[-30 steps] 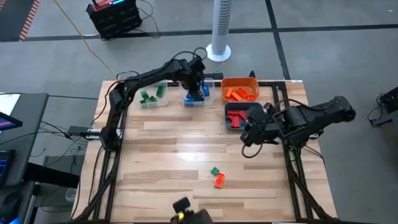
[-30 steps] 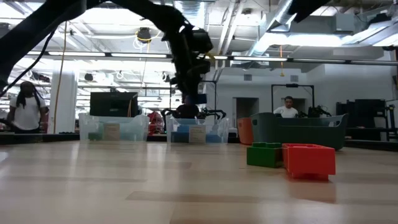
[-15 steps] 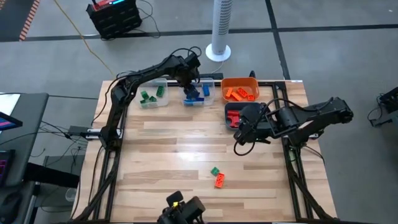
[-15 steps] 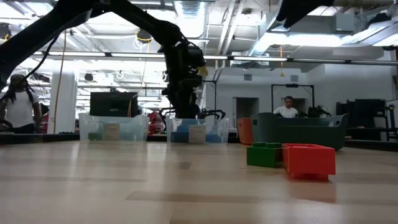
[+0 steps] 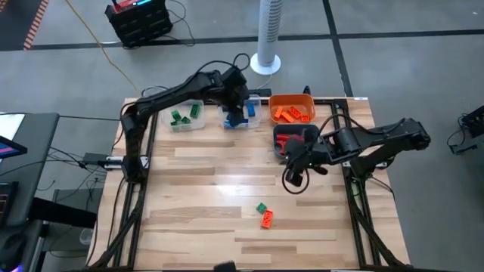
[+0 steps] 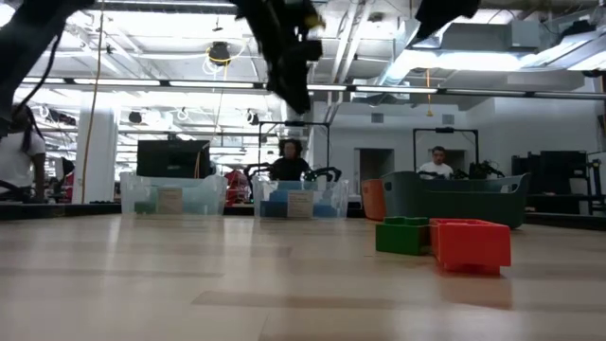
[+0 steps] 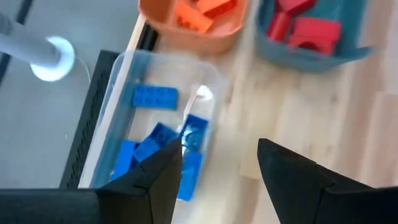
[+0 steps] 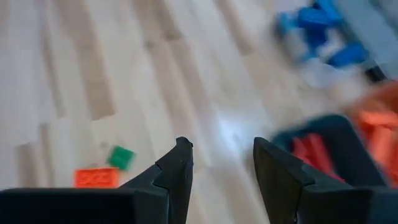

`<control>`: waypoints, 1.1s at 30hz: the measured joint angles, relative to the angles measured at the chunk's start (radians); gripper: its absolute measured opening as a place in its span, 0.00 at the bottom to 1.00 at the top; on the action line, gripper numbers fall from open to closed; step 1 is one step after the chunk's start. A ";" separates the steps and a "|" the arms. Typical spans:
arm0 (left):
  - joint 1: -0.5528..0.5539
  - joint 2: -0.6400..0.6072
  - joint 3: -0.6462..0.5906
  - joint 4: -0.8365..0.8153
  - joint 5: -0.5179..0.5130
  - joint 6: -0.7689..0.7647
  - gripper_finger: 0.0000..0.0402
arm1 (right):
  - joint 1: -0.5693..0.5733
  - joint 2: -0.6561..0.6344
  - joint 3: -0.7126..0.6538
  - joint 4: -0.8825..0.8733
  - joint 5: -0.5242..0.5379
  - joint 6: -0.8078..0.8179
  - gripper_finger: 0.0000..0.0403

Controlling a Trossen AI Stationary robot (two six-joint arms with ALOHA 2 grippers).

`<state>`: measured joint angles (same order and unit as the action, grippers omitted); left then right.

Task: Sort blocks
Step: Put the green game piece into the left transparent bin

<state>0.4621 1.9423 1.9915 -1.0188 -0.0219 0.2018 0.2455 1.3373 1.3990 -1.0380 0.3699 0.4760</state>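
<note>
Two loose blocks lie flat on the table toward its near edge: a green block and an orange-red block beside it. My left gripper hangs open above the clear bin that holds several blue blocks; nothing is between its fingers. My right gripper hovers open over the table, just near of the teal bin, and is empty.
Along the far edge stand a clear bin with green blocks, the clear bin with blue blocks and an orange bin with orange blocks. The teal bin holds red blocks. Bare wood lies between the bins and the loose blocks.
My left gripper has risen from low over the blue-block bin to well above it. A blue piece that showed at its fingertips in the low view a second ago is no longer there. My right gripper has shifted a little toward the table's left and rolled.
</note>
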 joint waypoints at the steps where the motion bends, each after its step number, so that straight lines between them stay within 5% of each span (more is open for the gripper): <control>1: -0.021 -0.016 0.000 -0.004 -0.014 -0.014 0.51 | 0.000 -0.006 -0.029 0.044 -0.029 -0.011 0.44; 12: -0.236 -0.061 0.000 -0.077 -0.170 -0.162 0.51 | -0.004 -0.007 -0.453 0.464 -0.205 0.063 0.44; 17: -0.329 -0.064 -0.029 -0.032 -0.260 -0.228 0.51 | -0.014 0.011 -0.464 0.475 -0.276 0.093 0.44; 23: -0.434 -0.153 -0.212 0.102 -0.297 -0.298 0.51 | 0.012 0.063 -0.463 0.508 -0.299 0.016 0.52; 33: -0.534 -0.400 -0.519 0.143 -0.412 -0.681 0.51 | -0.001 0.267 -0.336 0.479 -0.401 0.109 0.67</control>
<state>-0.0724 1.5427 1.4724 -0.8753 -0.4338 -0.4789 0.2443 1.6040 1.0634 -0.5587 -0.0315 0.5854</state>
